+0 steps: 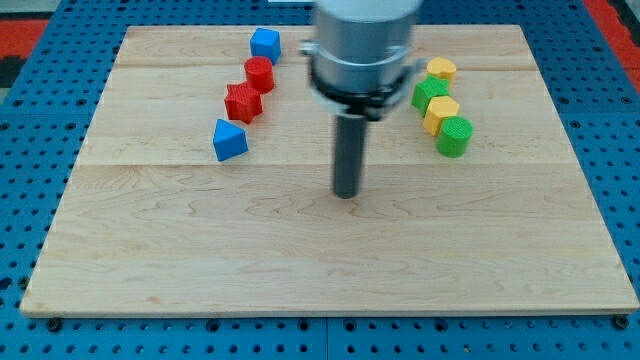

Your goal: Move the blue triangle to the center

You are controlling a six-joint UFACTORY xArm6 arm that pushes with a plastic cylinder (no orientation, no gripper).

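Note:
The blue triangle point(229, 140) lies on the wooden board point(330, 250) at the view's left of the middle. My tip point(346, 194) rests on the board near its centre, well to the view's right of the blue triangle and a little lower, not touching any block. The rod hangs from the grey arm body point(362, 45) at the view's top.
A red star-like block point(243, 102) and a red cylinder point(259, 73) sit just above the blue triangle, with a blue block point(265, 43) above them. At the right stand a yellow block point(440, 69), a green block point(430, 93), a yellow block point(440, 113) and a green cylinder point(454, 136).

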